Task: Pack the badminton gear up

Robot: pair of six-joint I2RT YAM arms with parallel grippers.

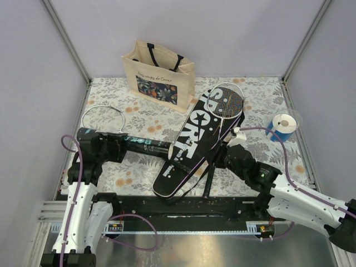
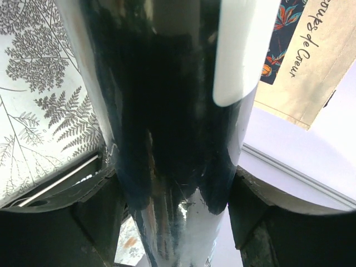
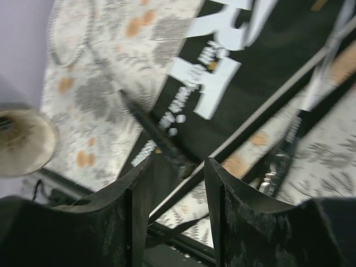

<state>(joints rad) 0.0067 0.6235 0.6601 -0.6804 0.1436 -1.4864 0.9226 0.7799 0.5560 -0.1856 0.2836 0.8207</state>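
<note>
Desk [image 1: 261, 100], patterned cloth, carries all items but the long tube.

Item 1: black "SPORT" cover [image 1: 189, 144]. It lies flat on a diagonal, wide end far-right, narrow end near-centre.

Item 2: long black tube [image 1: 144, 146]. It is held up above the left side of the desk, long axis left to right, free end just beside the cover's left edge. The left tool [image 2: 178, 200] is clamped across it; in the wrist view the tube fills the gap between both fingers.

Item 3: racket [image 1: 228, 100]. It rests on top of the cover, head at the far end, shaft running toward the near edge, roughly along the cover's own axis.

Item 4: second racket [image 1: 103, 118]. Head far-left, beyond the tube, handle end on the cover.

The right tool [image 3: 175, 169] has its jaws apart. The second racket's handle end and the cover's pale edge piping show at the gap. No grip is evident.

Judgement: the coming move turns on the second racket. The right arm is nearer, jaws close to the handle end.

No shuttlecock is identifiable with certainty.
</note>
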